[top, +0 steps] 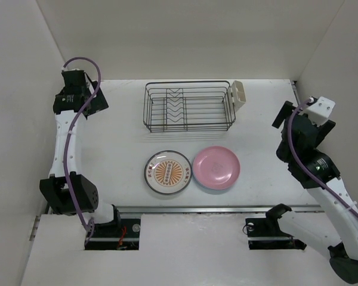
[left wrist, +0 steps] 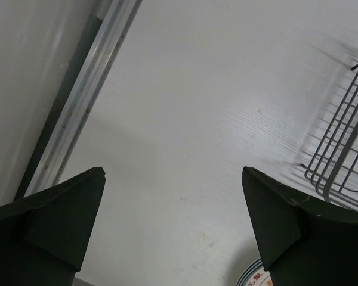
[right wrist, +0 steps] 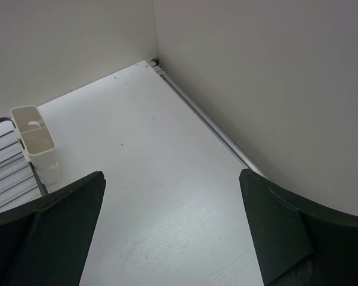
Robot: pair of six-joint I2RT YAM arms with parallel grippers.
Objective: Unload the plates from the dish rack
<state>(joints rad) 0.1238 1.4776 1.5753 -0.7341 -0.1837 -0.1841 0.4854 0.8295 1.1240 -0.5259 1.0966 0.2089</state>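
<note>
The black wire dish rack (top: 189, 107) stands at the back centre with no plates in its slots, and a cream cup (top: 238, 95) is clipped to its right end. An orange-patterned plate (top: 168, 172) and a plain pink plate (top: 216, 167) lie flat side by side in front of it. The other plates are out of view. My left gripper (top: 98, 102) is open and empty at the back left; its wrist view (left wrist: 173, 173) shows a rack corner (left wrist: 346, 149) and the patterned plate's rim (left wrist: 250, 279). My right gripper (top: 282, 114) is open and empty at the right (right wrist: 172, 174).
White walls enclose the table on the left, back and right. A metal rail (left wrist: 83, 95) runs along the left wall's foot. The right wrist view shows the cream cup (right wrist: 34, 138), the rack's end (right wrist: 3, 173) and the back right corner (right wrist: 154, 59).
</note>
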